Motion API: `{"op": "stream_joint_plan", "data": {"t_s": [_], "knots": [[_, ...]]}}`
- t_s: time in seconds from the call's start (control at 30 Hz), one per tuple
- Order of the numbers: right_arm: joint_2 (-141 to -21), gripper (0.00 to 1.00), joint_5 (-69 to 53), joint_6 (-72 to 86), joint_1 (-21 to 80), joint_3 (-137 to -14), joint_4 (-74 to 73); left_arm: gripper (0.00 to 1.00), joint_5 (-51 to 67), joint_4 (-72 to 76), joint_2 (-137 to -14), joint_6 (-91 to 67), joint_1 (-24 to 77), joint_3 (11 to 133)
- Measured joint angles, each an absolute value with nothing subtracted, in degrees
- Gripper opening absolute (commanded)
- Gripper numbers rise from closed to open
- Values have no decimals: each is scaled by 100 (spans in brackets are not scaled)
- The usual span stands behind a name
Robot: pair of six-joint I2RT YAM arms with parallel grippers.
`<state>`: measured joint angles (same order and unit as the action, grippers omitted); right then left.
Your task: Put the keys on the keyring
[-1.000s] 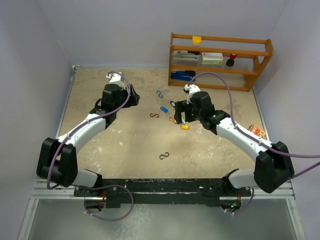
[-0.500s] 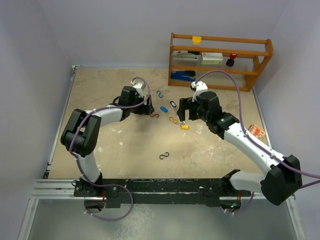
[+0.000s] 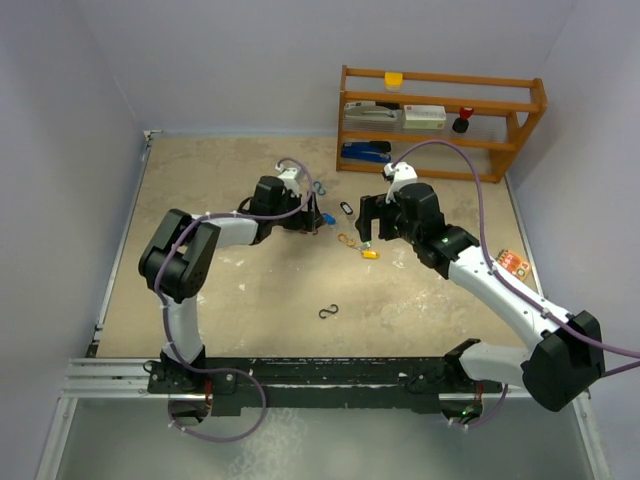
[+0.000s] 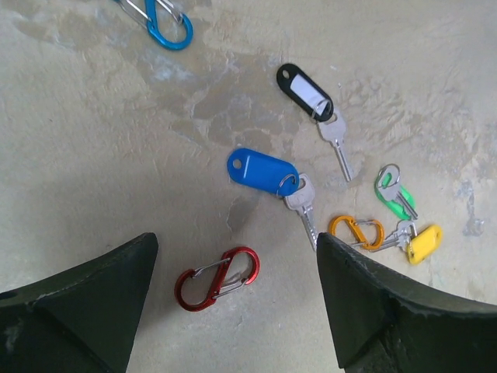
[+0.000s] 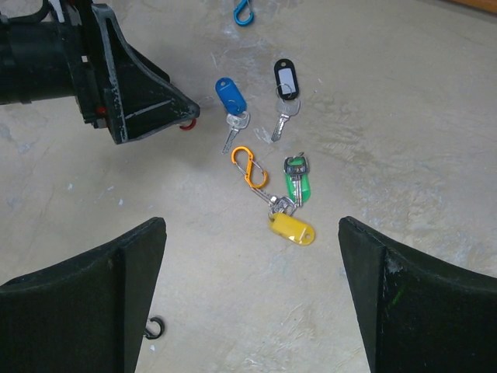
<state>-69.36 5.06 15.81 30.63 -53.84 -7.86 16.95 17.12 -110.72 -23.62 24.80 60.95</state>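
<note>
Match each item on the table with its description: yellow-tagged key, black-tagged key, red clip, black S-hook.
Items:
1. yellow-tagged key
2. black-tagged key
3. red clip
4. black S-hook

Descriptions:
A. lies alone, well apart from the others
B. has a white label on its tag
C. touches the orange clip
D. lies between the open fingers of the left gripper in its wrist view

Pairs: 1-C, 2-B, 3-D, 4-A
</note>
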Motion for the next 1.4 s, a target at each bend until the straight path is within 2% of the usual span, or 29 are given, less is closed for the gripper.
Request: {"op": "stream_joint_plan", "data": {"t_s": [0.4,1.1,1.4], "knots": [[-6934,95,532,1581,3063,-5301,-790,82,1737,1846,-11174,-2453,2606,6025],[-6731,96,637,1581,3063,-5251,-790,83,1503,1881,-10481,-2497,3026,5162],[-6667,96,652,1579,3063,-5041,-797,79,766,1463,-10322,-2464,3205,5172]]}}
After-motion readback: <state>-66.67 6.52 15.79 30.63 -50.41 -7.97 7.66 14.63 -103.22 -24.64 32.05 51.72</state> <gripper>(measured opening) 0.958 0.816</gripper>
